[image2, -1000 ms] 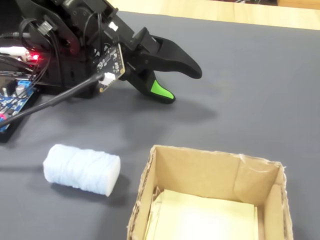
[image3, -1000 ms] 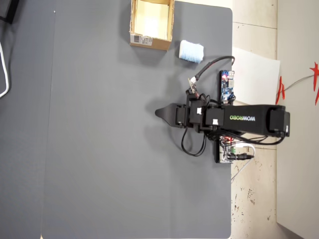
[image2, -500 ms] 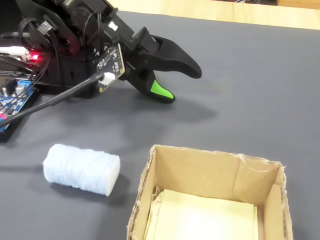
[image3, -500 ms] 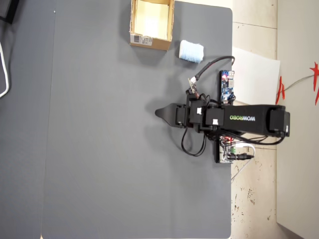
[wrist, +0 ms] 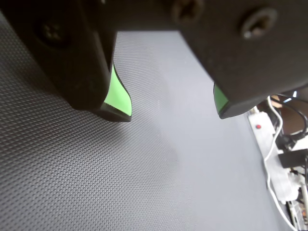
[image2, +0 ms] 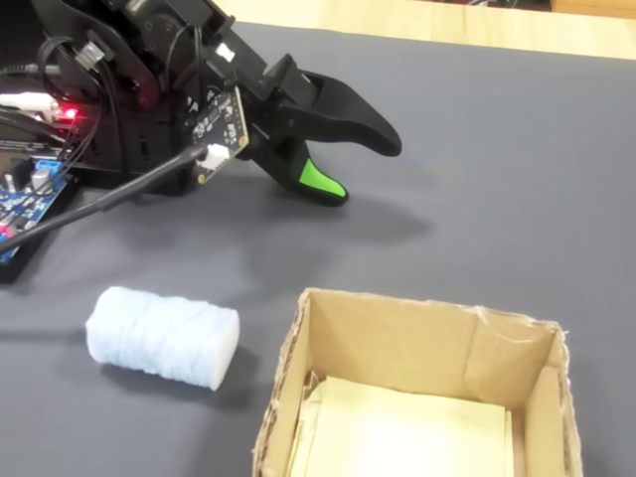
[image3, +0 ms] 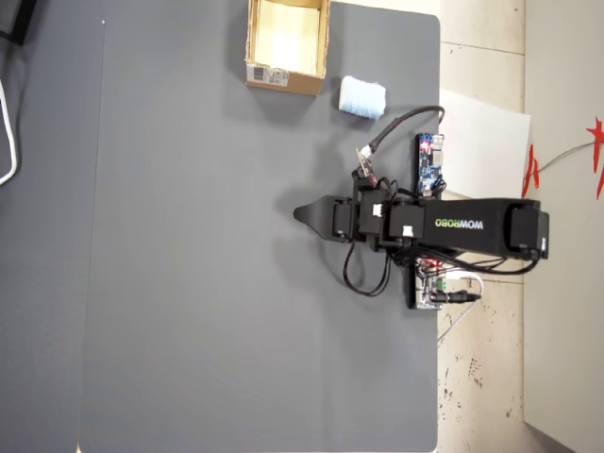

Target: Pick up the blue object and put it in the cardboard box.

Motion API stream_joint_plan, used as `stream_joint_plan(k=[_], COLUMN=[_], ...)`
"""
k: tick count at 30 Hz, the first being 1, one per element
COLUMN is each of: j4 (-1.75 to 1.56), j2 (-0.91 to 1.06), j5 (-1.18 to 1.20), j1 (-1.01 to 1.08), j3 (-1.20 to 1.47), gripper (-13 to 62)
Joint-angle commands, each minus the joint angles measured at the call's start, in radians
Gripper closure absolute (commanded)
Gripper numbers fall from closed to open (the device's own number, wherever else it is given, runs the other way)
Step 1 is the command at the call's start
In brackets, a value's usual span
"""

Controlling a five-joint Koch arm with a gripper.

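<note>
The blue object (image2: 162,336) is a pale fuzzy roll lying on its side on the grey mat, just left of the cardboard box (image2: 397,343) in the fixed view. From overhead, the blue object (image3: 362,97) sits right of the box (image3: 283,75), whose labelled side faces the arm. My gripper (image2: 363,169) hovers low over the mat, well behind both things, and its gripper (image3: 302,214) tip points left in the overhead view. In the wrist view the gripper (wrist: 173,114) is open; only bare mat shows between the green-padded fingers (wrist: 119,98). Neither task thing shows there.
The grey mat (image3: 208,283) covers most of the table. A dark-blue circuit board (image3: 429,162) with cables lies beside the arm base (image3: 524,231). A white power strip (wrist: 269,144) and wires lie off the mat's edge. White paper (image3: 486,142) lies right of the mat.
</note>
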Motion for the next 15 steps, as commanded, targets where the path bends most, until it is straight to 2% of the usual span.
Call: stream_joint_plan(k=[1,15], j4=[0.11,0.063], j2=[0.086,0.086], j5=[0.035,-0.043], j1=[-0.002,0.005], j3=[0.04,0.031], gripper=[15.6,15.7])
